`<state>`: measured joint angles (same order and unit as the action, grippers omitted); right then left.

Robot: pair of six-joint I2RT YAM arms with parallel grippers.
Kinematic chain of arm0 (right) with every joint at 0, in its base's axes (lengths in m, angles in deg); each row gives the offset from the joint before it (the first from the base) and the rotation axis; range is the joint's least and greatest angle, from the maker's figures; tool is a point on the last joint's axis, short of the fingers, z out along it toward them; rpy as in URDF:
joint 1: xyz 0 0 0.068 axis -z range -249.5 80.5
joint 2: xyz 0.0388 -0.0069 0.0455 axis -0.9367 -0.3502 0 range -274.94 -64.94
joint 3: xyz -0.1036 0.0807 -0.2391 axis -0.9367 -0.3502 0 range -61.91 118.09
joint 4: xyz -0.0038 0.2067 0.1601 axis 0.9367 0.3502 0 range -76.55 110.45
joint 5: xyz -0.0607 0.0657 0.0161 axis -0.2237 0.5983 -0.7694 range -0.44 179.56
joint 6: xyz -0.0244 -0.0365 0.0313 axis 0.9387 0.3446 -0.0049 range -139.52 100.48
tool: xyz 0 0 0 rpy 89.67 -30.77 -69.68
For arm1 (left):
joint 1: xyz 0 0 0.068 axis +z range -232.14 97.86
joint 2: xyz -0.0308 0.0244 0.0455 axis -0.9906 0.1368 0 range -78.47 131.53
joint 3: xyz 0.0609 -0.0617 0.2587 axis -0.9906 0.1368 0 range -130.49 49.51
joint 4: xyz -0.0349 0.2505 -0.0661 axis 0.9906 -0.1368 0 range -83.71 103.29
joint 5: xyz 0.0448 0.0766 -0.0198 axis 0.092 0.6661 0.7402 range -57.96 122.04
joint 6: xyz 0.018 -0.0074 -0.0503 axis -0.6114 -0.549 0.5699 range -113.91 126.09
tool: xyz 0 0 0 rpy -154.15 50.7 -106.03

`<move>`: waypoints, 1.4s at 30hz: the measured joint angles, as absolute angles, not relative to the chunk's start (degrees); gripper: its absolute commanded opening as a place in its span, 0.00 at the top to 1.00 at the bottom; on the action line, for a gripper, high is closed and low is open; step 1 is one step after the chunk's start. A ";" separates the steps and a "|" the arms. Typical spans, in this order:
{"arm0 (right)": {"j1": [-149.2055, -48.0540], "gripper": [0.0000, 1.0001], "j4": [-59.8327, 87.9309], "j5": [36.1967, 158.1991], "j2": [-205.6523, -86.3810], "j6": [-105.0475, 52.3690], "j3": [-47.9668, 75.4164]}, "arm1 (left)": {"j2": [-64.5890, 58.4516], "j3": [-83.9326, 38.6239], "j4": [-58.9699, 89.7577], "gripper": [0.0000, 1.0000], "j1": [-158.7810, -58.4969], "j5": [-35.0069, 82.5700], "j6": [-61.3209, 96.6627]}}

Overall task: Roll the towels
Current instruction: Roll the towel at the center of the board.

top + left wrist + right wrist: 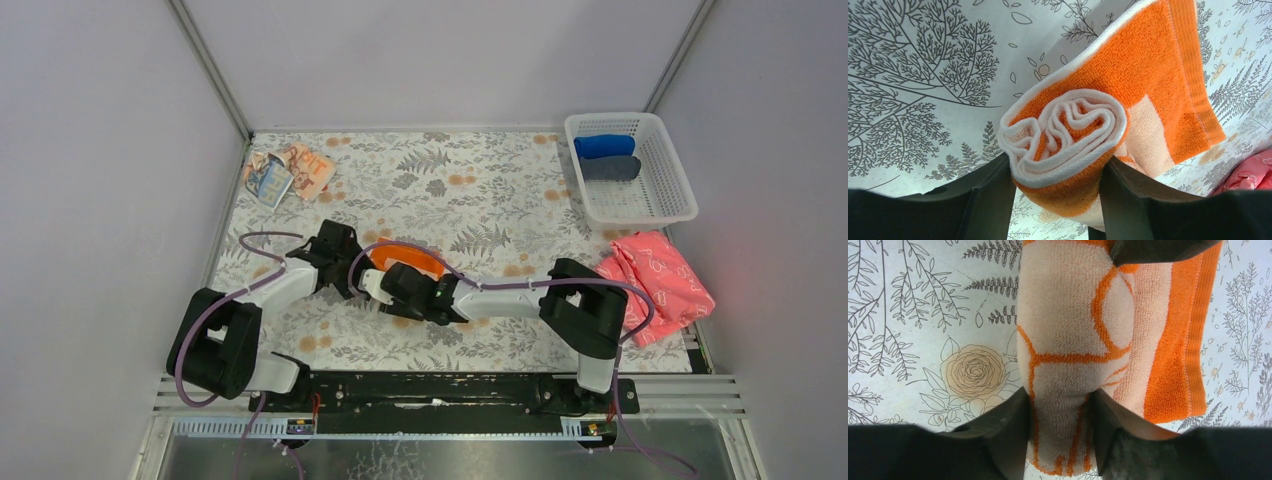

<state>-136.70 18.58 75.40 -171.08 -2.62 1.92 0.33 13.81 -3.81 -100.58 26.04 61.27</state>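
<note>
The left fingers (990, 200) are closed partway, one on each side of the rolled end of the orange towel (1148, 65). They press into the roll, and the white-edged spiral faces the wrist camera. The right fingers (1003, 435) are closed about as far, squeezing the same roll across its peach, orange-lined side. In the right wrist view the roll runs away from them toward a dark finger at the top edge. Beside the roll, the unrolled part of the towel spreads out with its orange border showing, and it seems to lie on the bench (480, 200).

From above, both arms meet over this towel near the middle of the bench, slightly left of centre, with an orange strip showing on their far side. Some printed booklets lie at the far left corner, well apart from both arms. At the far right stands a white basket (672, 170) holding a blue roll (605, 146) and a grey roll (610, 168). A pink cloth (655, 280) lies just in front of the basket.
</note>
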 measured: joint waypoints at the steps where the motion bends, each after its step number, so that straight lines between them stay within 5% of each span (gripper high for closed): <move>1: -136.66 0.67 18.73 75.49 -171.17 -2.66 2.01 | 0.46 13.55 -4.03 0.46 -100.40 26.02 61.03; 5: -135.85 0.94 19.39 77.57 -171.17 -3.23 2.54 | 0.68 12.61 -5.19 0.45 -100.01 25.78 60.09; 7: -134.47 1.00 20.02 80.72 -171.00 -3.73 2.93 | 0.70 12.11 -5.82 0.42 -99.99 25.82 59.70; 15: -124.31 1.00 23.34 105.68 -172.16 -9.33 6.62 | -2.45 11.63 -8.58 0.23 -99.22 27.05 59.08; 28: -114.39 1.00 27.45 139.10 -185.66 -21.09 17.11 | -12.78 12.85 -14.85 0.17 -98.85 28.49 59.63; 35: -113.47 1.00 27.56 146.00 -188.79 -24.80 18.12 | -8.08 13.42 -13.98 0.19 -98.76 28.32 59.63; 40: -112.66 0.97 26.19 147.51 -189.40 -27.36 17.66 | -4.13 13.33 -11.51 0.34 -98.19 28.08 59.32; 42: -112.64 0.88 25.57 147.16 -189.14 -28.04 17.22 | -2.75 13.24 -10.15 0.42 -98.15 27.57 59.06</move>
<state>-112.64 25.57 147.16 -189.14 -28.04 17.22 -2.75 13.24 -10.15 -98.15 27.57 59.06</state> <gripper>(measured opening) 0.199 0.675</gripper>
